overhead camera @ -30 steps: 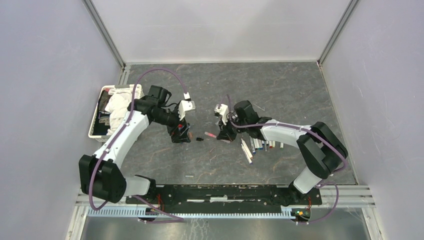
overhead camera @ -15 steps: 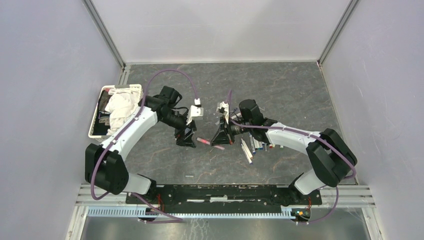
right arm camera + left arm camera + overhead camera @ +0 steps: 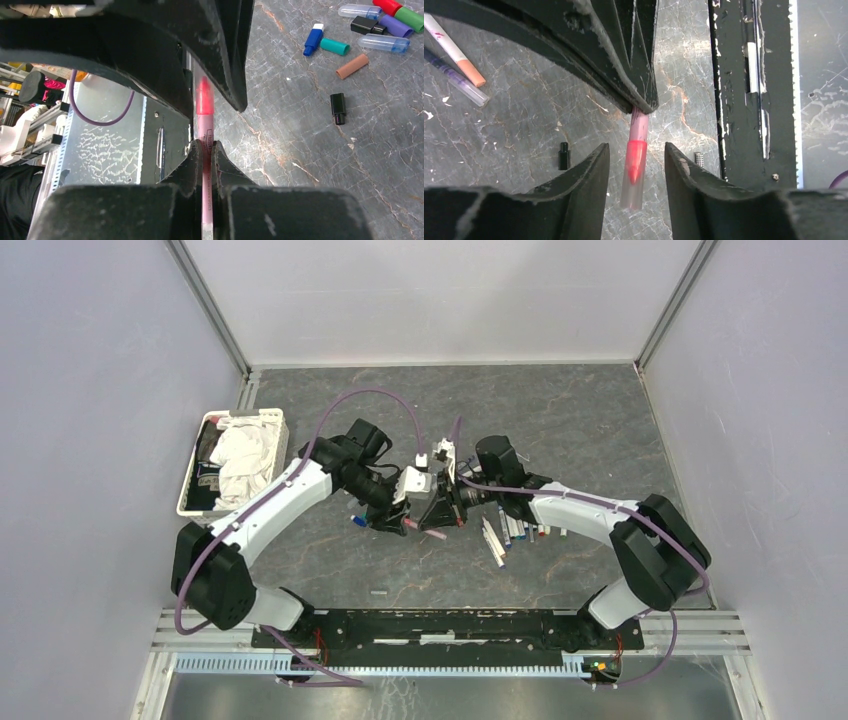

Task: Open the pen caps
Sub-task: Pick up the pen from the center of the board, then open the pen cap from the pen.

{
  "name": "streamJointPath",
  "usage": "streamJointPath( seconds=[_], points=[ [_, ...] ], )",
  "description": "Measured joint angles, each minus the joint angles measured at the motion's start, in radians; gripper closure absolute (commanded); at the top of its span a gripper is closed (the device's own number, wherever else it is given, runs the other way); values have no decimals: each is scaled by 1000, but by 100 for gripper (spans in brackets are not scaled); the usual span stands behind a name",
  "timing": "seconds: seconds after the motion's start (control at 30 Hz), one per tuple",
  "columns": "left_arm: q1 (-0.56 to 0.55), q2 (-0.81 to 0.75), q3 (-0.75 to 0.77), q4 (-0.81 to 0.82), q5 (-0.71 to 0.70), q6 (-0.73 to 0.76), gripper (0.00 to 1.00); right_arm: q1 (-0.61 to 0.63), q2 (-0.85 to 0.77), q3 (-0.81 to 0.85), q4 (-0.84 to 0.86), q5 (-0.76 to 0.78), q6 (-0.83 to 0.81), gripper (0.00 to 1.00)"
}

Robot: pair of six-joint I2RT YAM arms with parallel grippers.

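Basket: white basket [image 3: 190, 485] at the far left of the table [image 3: 560, 420], with a crumpled white cloth [image 3: 243, 455] in it.
Loose caps: a blue cap [image 3: 357, 521] lies just left of the left claw. The right wrist view shows it with others scattered on the table: a teal cap [image 3: 335, 46], brown cap [image 3: 352, 66], small black cap [image 3: 338, 107], two clear caps [image 3: 384, 43], and red, green, purple and black ones packed close at the frame's top corner.
Left claw: left claw [image 3: 636, 147] is near the table's middle and meets the right claw tip to tip. Its fingers [image 3: 591, 170] are spread, one on each side of the pen's capped end, with a gap showing on both sides, so it is not pinching.
Pen: pink pen [image 3: 204, 127] is lifted off the table and runs from one claw to the other. Its clear cap [image 3: 634, 192] is on, and the red tip [image 3: 636, 160] shows through it.
Right claw: right claw [image 3: 206, 146] is pressed together on the pink barrel, behind the red tip.
Side pens: an orange-tipped pen [image 3: 454, 50] and a purple pen [image 3: 456, 80] lie side by side on the table in the left wrist view.
Pen row: a row of pens [image 3: 512, 531] with white-grey barrels lies on the table just right of the right claw, under the right arm.
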Motion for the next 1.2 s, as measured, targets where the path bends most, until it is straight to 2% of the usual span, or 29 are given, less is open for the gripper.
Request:
streamJointPath(
  seconds=[0.17, 0.23, 0.3, 0.4, 0.5, 0.7, 0.73, 0.9, 0.93, 0.97, 1.0, 1.07, 1.13, 1.2],
  points=[
    [-35, 19, 0, 25, -60, -27, 97, 0, 13, 16, -1, 3, 19, 100],
    [-45, 21, -1, 29, -76, -28, 98, -4, 15, 16, -9, 1, 19, 96],
    [-50, 21, -1, 29, -91, -28, 98, -3, 15, 16, -15, 3, 19, 75],
    [-51, 21, -1, 30, -98, -28, 98, -3, 15, 16, -9, 11, 39, 57],
    [-50, 21, -1, 26, -110, -28, 98, 2, 19, 16, 39, -1, 85, 54],
    [-51, 21, 2, 10, -99, -29, 98, 31, 67, 16, 130, -25, 158, 58],
    [-51, 21, 4, 8, -90, -30, 98, 35, 74, 16, 138, -28, 172, 62],
    [-50, 15, 22, -19, -55, -40, 98, 36, 81, 13, 176, -36, 212, 98],
    [-50, 12, 25, -27, -45, -40, 97, 34, 81, 10, 191, -51, 220, 100],
    [-50, 11, 29, -36, -36, -40, 94, 34, 81, 8, 202, -63, 224, 100],
    [-50, 9, 33, -50, -30, -40, 85, 34, 81, 6, 212, -75, 227, 100],
    [-50, 7, 40, -62, -25, -40, 57, 34, 80, 6, 217, -87, 228, 100],
    [-50, 7, 45, -69, -25, -36, 45, 34, 75, 6, 214, -92, 226, 100],
    [-50, 7, 53, -80, -35, -27, 44, 30, 61, 6, 198, -95, 217, 100]
  ],
)
